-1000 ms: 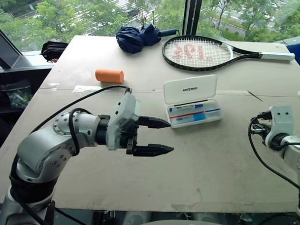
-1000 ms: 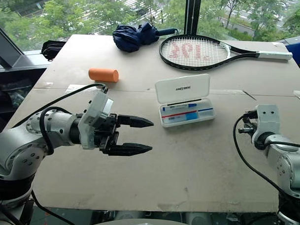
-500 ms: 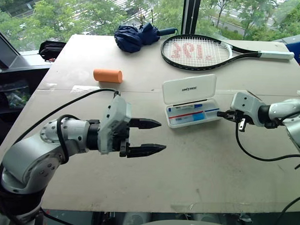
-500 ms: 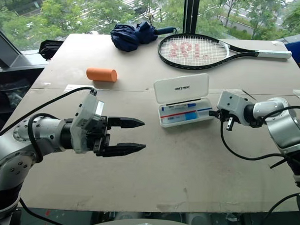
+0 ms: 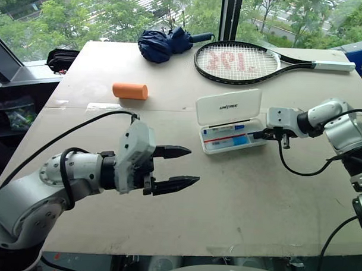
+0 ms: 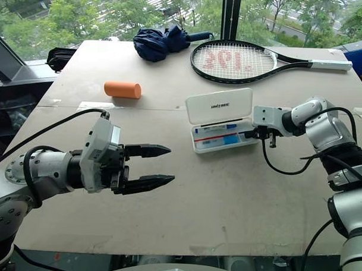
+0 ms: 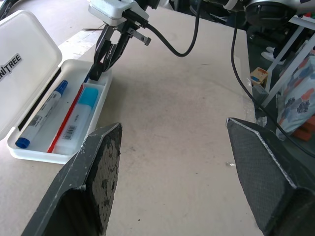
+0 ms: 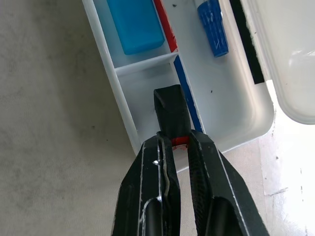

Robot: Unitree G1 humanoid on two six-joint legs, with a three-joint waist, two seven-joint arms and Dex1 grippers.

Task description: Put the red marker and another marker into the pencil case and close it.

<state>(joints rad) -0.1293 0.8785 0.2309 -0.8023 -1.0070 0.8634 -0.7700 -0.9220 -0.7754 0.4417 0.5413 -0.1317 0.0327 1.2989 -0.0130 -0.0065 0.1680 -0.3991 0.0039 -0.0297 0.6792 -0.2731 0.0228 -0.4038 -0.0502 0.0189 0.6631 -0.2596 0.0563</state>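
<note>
Setting: indoor test room set up as a robot lab, beside large windows (image 5: 114, 14) spanning the top of the frame, with trees and a road below outside. Work surface is a plain board table (image 5: 238, 197) carrying unrelated props: tennis racket (image 5: 249, 62) upper centre, folded navy umbrella (image 5: 166, 44) upper left, orange cylinder (image 5: 130, 90) at left. Loose cables and metal-frame equipment (image 7: 285, 73) at upper right of the left wrist view.

Beige table (image 5: 238, 197) beside tree-facing window (image 5: 114, 14)
</note>
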